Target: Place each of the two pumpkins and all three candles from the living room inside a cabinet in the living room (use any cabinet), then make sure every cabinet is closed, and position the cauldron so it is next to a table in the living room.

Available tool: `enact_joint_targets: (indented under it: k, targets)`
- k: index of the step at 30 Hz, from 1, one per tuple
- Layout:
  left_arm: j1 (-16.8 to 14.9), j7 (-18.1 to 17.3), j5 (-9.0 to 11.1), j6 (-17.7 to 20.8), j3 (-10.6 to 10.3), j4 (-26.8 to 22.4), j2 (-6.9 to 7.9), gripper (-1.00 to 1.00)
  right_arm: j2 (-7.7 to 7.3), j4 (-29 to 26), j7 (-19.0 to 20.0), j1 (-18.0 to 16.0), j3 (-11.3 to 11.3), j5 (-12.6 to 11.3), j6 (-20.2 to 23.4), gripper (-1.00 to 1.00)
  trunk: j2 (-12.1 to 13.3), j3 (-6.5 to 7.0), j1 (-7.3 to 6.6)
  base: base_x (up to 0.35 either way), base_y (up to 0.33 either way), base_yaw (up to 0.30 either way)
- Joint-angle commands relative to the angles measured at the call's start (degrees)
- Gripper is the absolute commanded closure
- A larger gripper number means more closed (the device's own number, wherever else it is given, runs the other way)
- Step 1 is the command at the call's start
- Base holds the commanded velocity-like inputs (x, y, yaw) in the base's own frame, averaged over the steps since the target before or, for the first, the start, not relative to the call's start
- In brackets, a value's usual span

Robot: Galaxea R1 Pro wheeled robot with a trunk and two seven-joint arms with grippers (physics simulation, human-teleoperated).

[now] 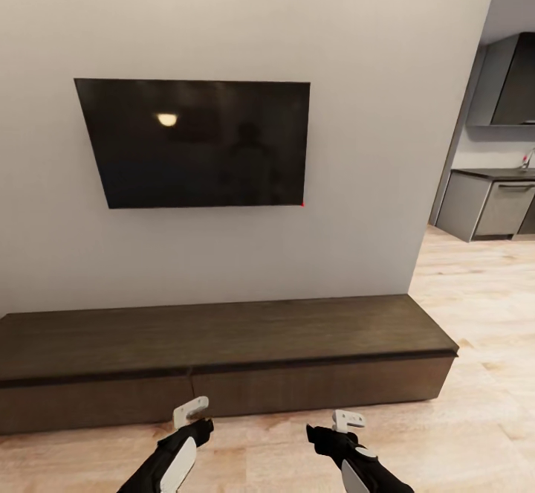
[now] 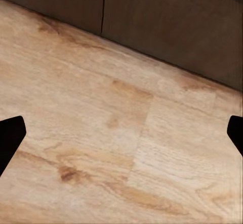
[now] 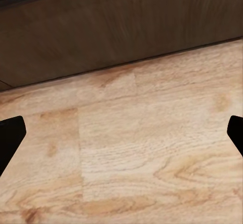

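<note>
I'm squared up to the cabinet (image 1: pixel 223 363), its fronts all flush beneath the TV (image 1: pixel 197 143), my left claw (image 1: pixel 192 413) and right claw (image 1: pixel 348 422) both released and empty just before it, ready to pull.

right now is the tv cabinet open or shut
Shut: the cabinet fronts sit flush, with only a thin seam between them and no pale inside showing.

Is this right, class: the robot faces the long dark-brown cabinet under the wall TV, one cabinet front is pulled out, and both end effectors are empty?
Not quite. In the head view the cabinet has no front pulled out; both fronts sit flush and closed. The rest holds: it stands below the TV, and the left end effector and right end effector are open and empty above the wooden floor.
</note>
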Motion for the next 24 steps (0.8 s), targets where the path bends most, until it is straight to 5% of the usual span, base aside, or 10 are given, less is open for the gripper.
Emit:
enact_joint_targets:
  k: [1,3,4,7,13,24]
  targets:
    - [-0.02,0.50,0.48,2.59,-0.33,-2.59,0.08,-1.00,-0.03,0.04,0.01,-0.04,0.36,-0.59,-0.11,-1.00,-0.45,-0.25,0.22,0.000,0.000,0.000]
    - [0.17,0.50,0.53,10.85,-0.12,-10.21,0.14,-1.00,-0.01,0.05,0.02,-0.04,0.33,-0.60,-0.08,-1.00,-1.25,-0.61,0.66,0.000,0.000,0.000]
    - [4.14,0.39,0.67,30.53,2.27,-31.28,0.21,-1.00,-0.24,0.05,0.03,-0.04,0.31,-0.66,-0.07,-1.00,-1.65,-0.78,0.88,0.000,0.000,0.000]
    - [6.26,0.29,1.50,42.12,6.35,-46.48,0.11,-1.00,-0.33,0.05,0.04,-0.04,0.31,-0.69,-0.06,-1.00,-2.85,-1.32,1.54,0.000,0.000,0.000]
    - [6.80,0.31,10.98,46.11,7.78,-52.46,0.40,-1.00,-0.36,0.06,-0.03,-0.04,0.34,-0.86,-0.14,-1.00,-5.26,-2.40,2.86,0.000,0.000,0.000]
    - [6.58,0.01,19.16,46.37,7.78,-52.62,2.01,-1.00,-0.36,0.19,-0.08,-0.04,0.32,-0.97,-0.86,-1.00,-9.67,-4.38,5.27,0.000,0.000,0.000]
